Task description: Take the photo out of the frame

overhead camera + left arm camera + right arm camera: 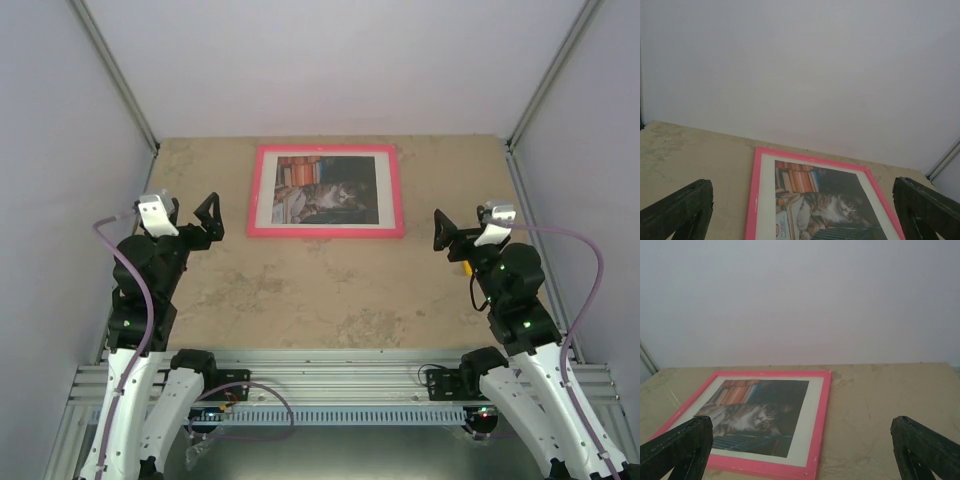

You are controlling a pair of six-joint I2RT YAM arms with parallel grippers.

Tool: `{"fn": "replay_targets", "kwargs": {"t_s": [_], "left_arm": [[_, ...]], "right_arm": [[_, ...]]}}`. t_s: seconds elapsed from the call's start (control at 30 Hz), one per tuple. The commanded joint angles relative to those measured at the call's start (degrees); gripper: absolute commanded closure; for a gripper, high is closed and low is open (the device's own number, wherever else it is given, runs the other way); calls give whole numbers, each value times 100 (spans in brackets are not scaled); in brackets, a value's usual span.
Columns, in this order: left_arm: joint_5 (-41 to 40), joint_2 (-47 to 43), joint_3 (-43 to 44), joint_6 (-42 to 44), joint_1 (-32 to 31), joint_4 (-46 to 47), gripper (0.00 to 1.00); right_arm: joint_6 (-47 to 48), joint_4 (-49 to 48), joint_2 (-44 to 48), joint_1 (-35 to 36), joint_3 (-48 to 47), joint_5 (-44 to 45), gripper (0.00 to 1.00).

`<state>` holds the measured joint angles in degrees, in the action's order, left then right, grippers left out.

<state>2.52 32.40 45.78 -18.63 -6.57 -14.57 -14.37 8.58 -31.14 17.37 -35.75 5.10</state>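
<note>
currently the frame [326, 232] lies flat and face up at the far middle of the table [300, 290], with the photo [333, 190] seated inside it. the left gripper [207, 218] and right gripper [445, 230] hover on either side, jaws spread wide, grasping nothing, apart from the frame

The frame [326, 233], thin and bright pink, lies flat and face up at the far middle of the tabletop [320, 290]. The photo [330, 190], a grey tabby among orange and blue books with a white border, sits inside it.
</note>
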Motion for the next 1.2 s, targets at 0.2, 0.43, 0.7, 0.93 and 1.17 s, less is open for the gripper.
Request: {"fn": "replay_targets", "kwargs": {"t_s": [0.2,0.43,0.7,0.93,1.17], "left_arm": [[144,0,-17,123,83,104,0],[189,148,11,140,119,50,0],[190,476,91,134,129,-107,0],[207,656,125,148,138,-186,0],[256,789,150,148,156,-226,0]], "right_arm": [[-122,-177,-320,-40,-152,-576,2],[-188,-267,-1019,-40,-273,-1039,2],[-314,-588,-2593,-53,-461,-1288,2],[-237,-831,-4116,-354,-707,-1354,4],[-162,-998,-5545,-492,-1308,-1396,16]]}}
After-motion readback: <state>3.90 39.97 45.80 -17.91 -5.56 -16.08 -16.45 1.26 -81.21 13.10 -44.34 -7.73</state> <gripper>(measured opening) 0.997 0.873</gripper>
